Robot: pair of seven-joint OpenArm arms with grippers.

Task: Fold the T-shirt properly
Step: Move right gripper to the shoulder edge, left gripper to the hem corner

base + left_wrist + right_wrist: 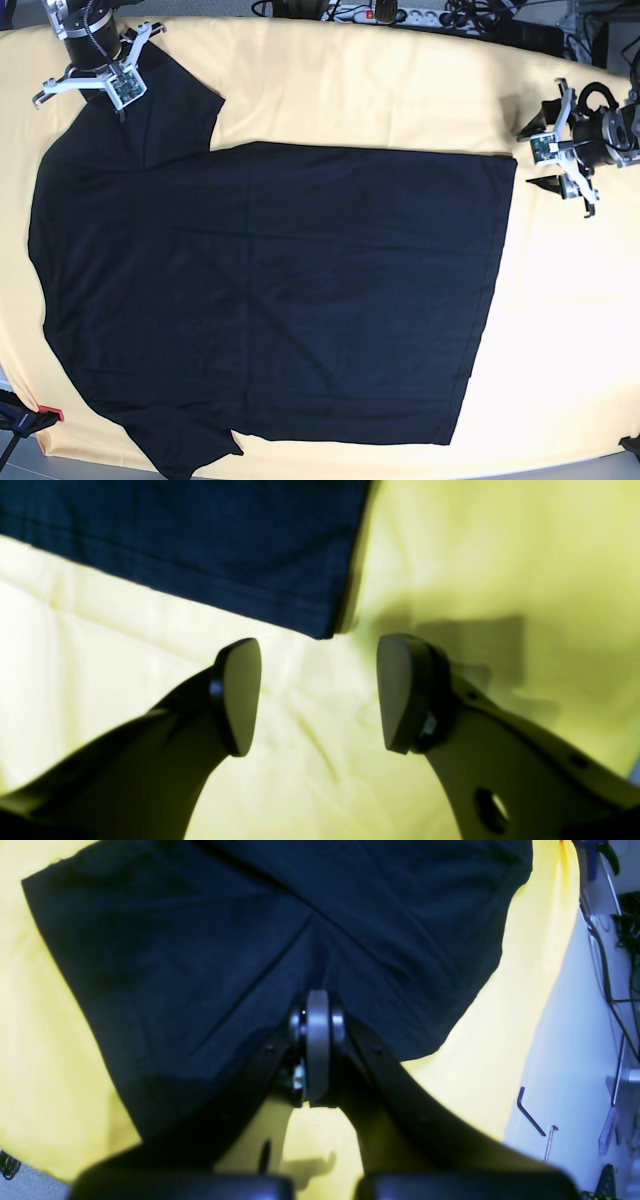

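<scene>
**Inspector:** Start closest to the left gripper and work outward.

**Operator:** In my left wrist view the left gripper (319, 695) stands released, its pads apart with only the yellow tablecloth (500, 555) between them. Nothing is held. Just ahead of the fingertips, not touching, lies the hem corner of the T-shirt (210, 545). I judge the gripper sits off that corner because the hem end is a natural pick-up point for a fold.

**Inspector:** And the right side?

**Operator:** The right gripper (317, 1050) is clenched, pads pressed together. The dark fabric lies directly beneath and ahead of it, and creases run out from the tip, but I cannot tell from this view whether any cloth is pinched between the pads. It sits over the sleeve end, which I take as the matching hold for the opposite end of the garment.

**Inspector:** Farther out, the overall layout?

**Operator:** From the base view the T-shirt lies spread flat and unfolded on the surface, sleeves toward the right gripper, hem toward the left gripper. Beyond the cloth's far edge I see cables and a power strip (385, 14).

**Inspector:** Progress?

**Operator:** In my judgement no fold is made yet.
</scene>
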